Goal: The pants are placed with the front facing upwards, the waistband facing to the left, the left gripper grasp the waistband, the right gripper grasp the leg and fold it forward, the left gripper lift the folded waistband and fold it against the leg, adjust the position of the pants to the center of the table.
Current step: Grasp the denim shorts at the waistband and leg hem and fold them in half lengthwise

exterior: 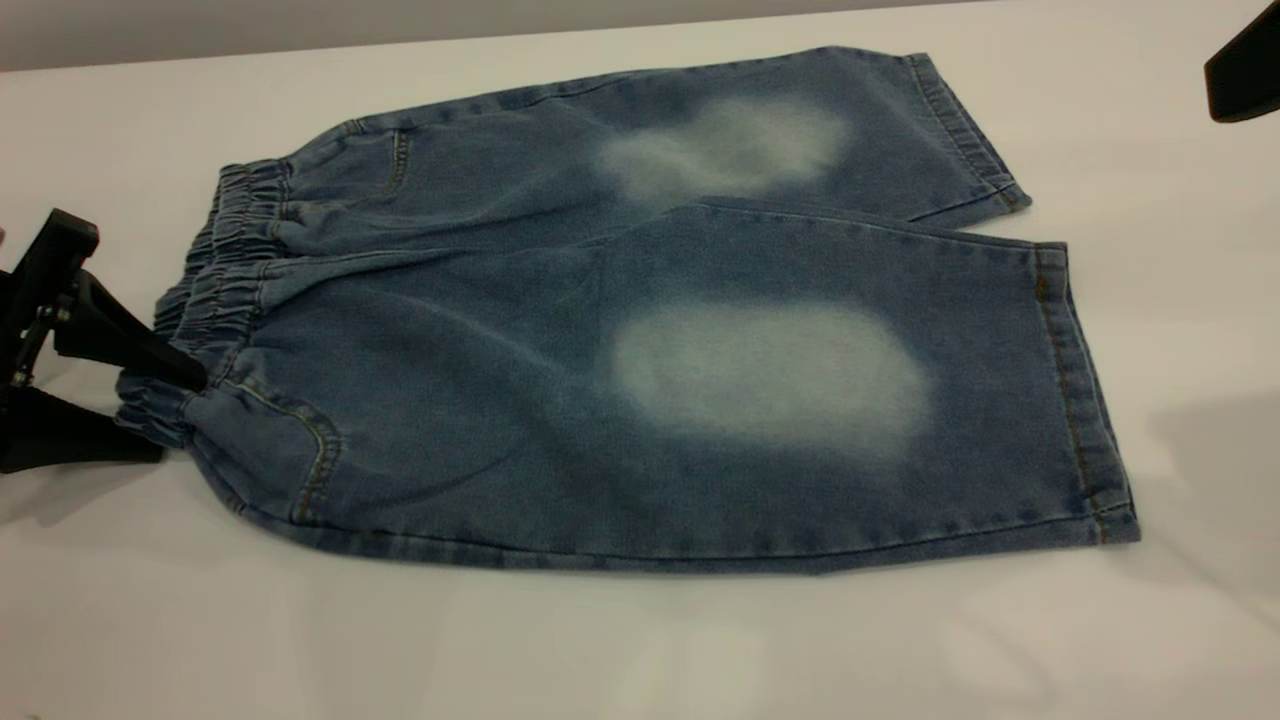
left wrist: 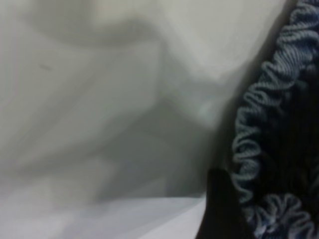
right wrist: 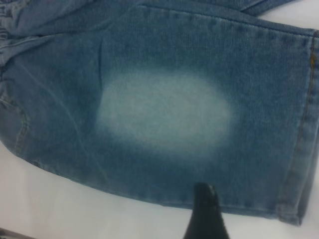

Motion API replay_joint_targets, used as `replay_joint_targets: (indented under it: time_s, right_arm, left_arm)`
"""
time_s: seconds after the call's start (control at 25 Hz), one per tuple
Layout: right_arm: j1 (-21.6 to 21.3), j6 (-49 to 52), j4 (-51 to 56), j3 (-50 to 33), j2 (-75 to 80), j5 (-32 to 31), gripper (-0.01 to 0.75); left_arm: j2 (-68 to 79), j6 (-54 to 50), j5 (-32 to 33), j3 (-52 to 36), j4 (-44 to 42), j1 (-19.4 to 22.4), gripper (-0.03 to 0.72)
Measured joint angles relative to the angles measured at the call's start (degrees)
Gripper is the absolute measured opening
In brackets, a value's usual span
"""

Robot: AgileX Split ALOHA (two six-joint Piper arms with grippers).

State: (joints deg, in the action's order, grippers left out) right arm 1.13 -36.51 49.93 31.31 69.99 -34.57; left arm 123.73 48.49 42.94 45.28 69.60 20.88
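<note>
Left end effector (exterior: 185, 390): open, one finger over the waistband (exterior: 215, 290) and one at its lower side, straddling the near corner, apparently ready to pinch; nothing clamped yet.
Right end effector (right wrist: 205, 211): hovers above the near leg (exterior: 780, 390) by its lower edge, holding nothing; opening cannot be told.
Pants (exterior: 640, 310): flat, front up, waistband toward the left arm, hems toward the right.
Surface (exterior: 640, 640): white, pants unfolded on it.
Step, judged: securing both grips before folding.

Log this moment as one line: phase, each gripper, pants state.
phase: first grasp | left gripper: open, straddling waistband | right gripper: raised at far right, off cloth | pants: flat, unfolded, front up on table
</note>
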Motion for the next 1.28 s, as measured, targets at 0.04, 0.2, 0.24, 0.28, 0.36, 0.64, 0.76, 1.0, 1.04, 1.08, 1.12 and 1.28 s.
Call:
replay_joint_targets:
  time_s: [0.04,0.2,0.24,0.28,0.36,0.64,0.76,1.0,1.04,1.08,1.12,1.28]
  right_arm:
    - [0.0,0.0,0.0,0.0,0.0,0.0,0.431]
    - [0.0,-0.1,0.1,0.0,0.0,-0.2,0.431]
    - [0.0,-0.1,0.1,0.0,0.0,-0.2,0.431]
    - [0.0,-0.1,0.1,0.0,0.0,-0.2,0.431]
    - [0.0,-0.1,0.1,0.0,0.0,-0.3,0.431]
    - [0.0,4.8,-0.4,-0.7,3.4,-4.7,0.431]
    - [0.0,6.4,-0.4,-2.7,6.8,-2.8,0.431]
    - [0.0,4.3,1.8,-4.6,16.4,1.5,0.431]
    - [0.0,2.9,2.9,-4.6,18.3,2.5,0.431]
    - [0.0,1.6,4.5,-4.6,20.1,3.0,0.431]
    - [0.0,-0.1,6.3,-4.6,21.6,3.0,0.431]
    - [0.0,-8.2,13.9,-4.6,28.7,2.0,0.431]
  left_arm:
    - [0.5,-0.2,0.1,0.0,0.4,0.0,0.415]
    - [1.7,-0.6,0.3,0.1,0.9,0.0,0.351]
    - [1.8,-0.6,0.1,0.1,0.9,0.0,0.320]
    - [1.8,-0.5,-0.3,0.1,0.9,0.0,0.286]
    - [2.0,0.2,-1.0,0.1,1.5,0.0,0.191]
    - [-0.3,2.2,-1.2,0.0,0.3,0.0,0.111]
    - [-3.8,2.2,0.6,0.0,0.3,0.0,0.111]
    - [-8.6,2.2,3.4,0.0,0.9,0.0,0.111]
    - [-8.5,2.2,4.0,0.0,0.9,0.0,0.111]
    - [-8.5,2.2,4.6,0.0,0.9,0.0,0.111]
    - [-8.5,2.2,5.2,0.0,0.9,0.0,0.111]
    - [-8.5,2.2,5.5,0.0,1.4,0.0,0.111]
